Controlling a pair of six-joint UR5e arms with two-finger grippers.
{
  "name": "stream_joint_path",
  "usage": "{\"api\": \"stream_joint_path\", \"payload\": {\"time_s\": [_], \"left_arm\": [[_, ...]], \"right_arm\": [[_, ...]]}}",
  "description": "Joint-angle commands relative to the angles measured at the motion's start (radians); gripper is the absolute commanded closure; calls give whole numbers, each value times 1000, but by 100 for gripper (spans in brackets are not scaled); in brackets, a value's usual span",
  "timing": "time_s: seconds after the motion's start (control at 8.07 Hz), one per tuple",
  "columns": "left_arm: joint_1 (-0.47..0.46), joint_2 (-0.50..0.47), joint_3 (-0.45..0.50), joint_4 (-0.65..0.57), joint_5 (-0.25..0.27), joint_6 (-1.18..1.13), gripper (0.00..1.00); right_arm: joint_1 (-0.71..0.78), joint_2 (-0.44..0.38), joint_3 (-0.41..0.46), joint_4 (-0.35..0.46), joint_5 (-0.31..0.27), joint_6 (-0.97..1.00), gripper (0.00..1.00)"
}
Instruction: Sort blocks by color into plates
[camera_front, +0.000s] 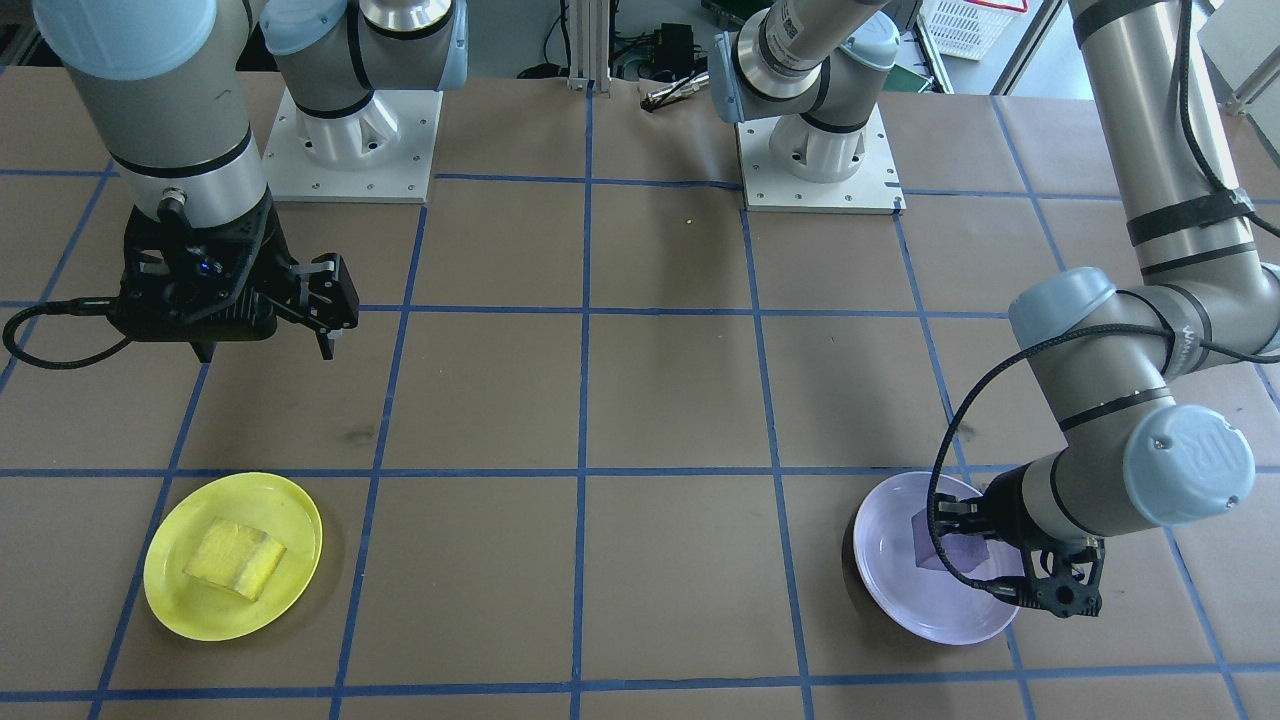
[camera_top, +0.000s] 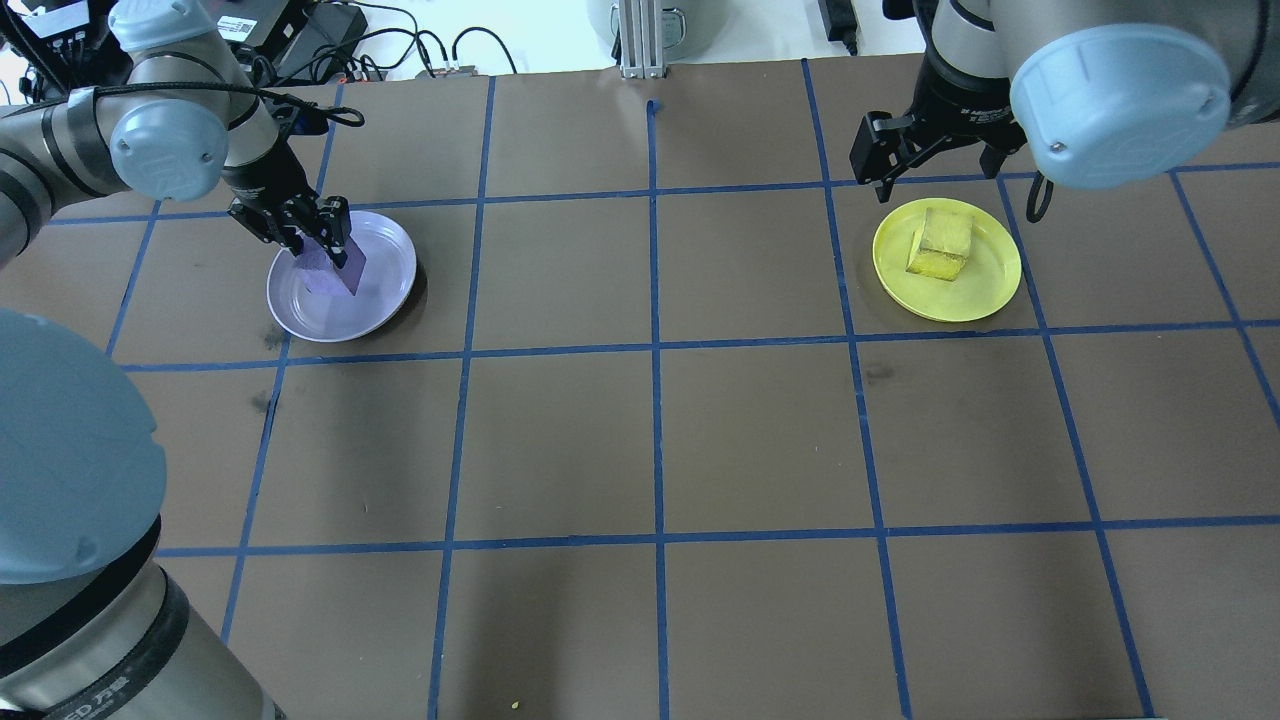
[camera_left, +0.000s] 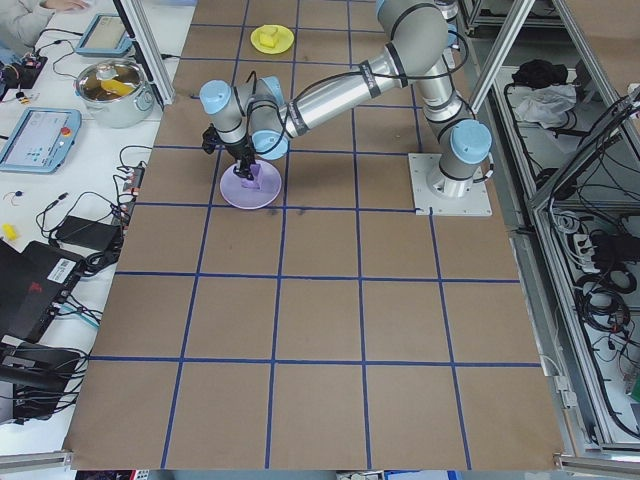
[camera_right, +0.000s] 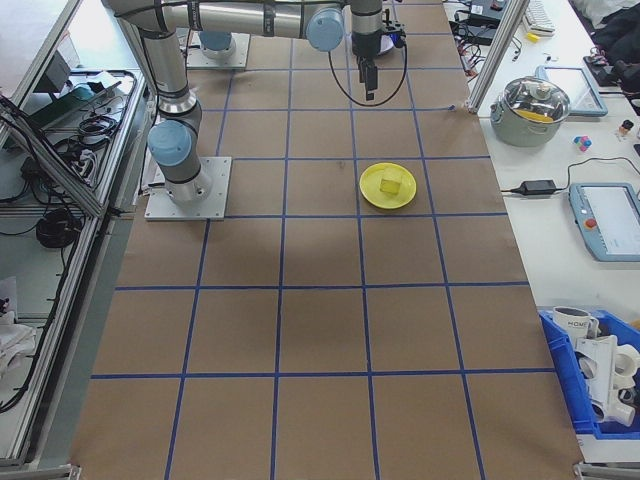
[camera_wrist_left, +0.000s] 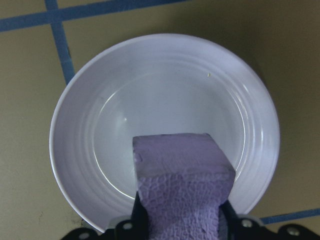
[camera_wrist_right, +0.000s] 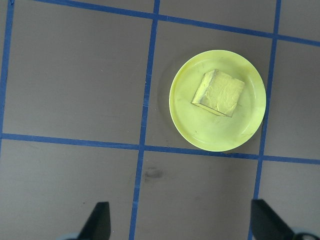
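Holding purple block (camera_wrist_left: 182, 187) over purple plate (camera_wrist_left: 90, 100), left pincer (camera_wrist_left: 182, 227) should lower gently, then let go. Right pincer (camera_wrist_right: 180, 225) wide, holding nothing.

You are standing in a robotics lab. The wide table (camera_left: 320, 330) is covered in brown paper marked with a blue tape grid (camera_top: 655, 345), and two grey arms are bolted to white base plates (camera_front: 352, 145). Grey teach pendants (camera_right: 605, 218), tangled black cables (camera_left: 60, 300) and aluminium framing (camera_right: 495, 55) line the side benches.
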Motion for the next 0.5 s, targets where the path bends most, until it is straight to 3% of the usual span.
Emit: {"api": "stream_joint_path", "payload": {"time_s": [0.0, 0.37], "left_arm": [[1, -4, 1, 0, 1, -2, 0], [-5, 123, 1, -88, 1, -2, 0]], "right_arm": [[0, -1, 0, -1, -4, 0, 0], [0, -1, 0, -9, 7, 0, 0]]}}
